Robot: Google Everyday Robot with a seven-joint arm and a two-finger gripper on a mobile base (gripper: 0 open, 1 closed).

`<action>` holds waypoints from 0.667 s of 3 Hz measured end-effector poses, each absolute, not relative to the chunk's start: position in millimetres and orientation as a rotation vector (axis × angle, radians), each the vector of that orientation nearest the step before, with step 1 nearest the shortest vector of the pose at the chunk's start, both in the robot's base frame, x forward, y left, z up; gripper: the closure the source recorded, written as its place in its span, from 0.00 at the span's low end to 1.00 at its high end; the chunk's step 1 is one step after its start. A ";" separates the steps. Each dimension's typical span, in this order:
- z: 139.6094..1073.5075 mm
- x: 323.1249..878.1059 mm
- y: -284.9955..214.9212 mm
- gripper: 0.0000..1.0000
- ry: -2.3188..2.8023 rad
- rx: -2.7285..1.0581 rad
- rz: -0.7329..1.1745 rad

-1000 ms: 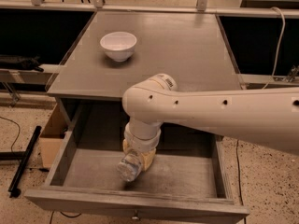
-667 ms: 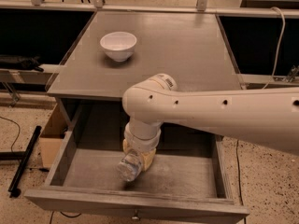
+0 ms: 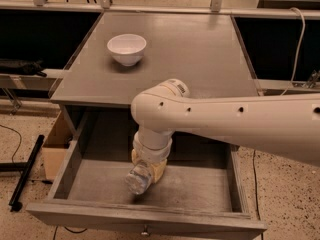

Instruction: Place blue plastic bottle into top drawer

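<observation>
Counting what you are facing: one blue plastic bottle (image 3: 138,179), one top drawer (image 3: 150,218) standing pulled out, one white bowl (image 3: 127,48), one arm (image 3: 235,121) and one gripper (image 3: 148,170). You are also seeing one cardboard box (image 3: 53,149) sitting on the floor left of the drawer, and one black pole (image 3: 25,171) lying on the floor beside it.

Your gripper is hanging inside the drawer, below the front edge of the worktop (image 3: 200,49) and a little left of the drawer's middle. The arm is reaching in from the right and bending down at the wrist. The tan fingers (image 3: 161,168) are sitting on either side of the bottle and the gripper is letting go of the bottle, half open and still opening.

The bottle is sticking out below and slightly left of the gripper, tilting with its lower end pointing toward the drawer's front. It is sitting inside the drawer's walls, low over the drawer floor; whether its lower end is touching that floor is something you cannot tell from here. The small round knob (image 3: 145,231) is showing on the drawer front, just below the bottle. The bowl is resting upright on the worktop, toward its back left, well apart from the gripper and the bottle.
</observation>
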State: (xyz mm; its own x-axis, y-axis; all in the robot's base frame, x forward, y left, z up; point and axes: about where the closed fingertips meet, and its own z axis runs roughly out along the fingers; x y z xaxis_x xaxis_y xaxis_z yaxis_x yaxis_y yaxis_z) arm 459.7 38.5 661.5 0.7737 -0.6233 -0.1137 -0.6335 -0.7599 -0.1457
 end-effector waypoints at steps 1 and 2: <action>661.6 459.7 38.5 0.27 0.997 -2.791 0.087; 661.6 459.7 38.5 0.00 0.997 -2.791 0.086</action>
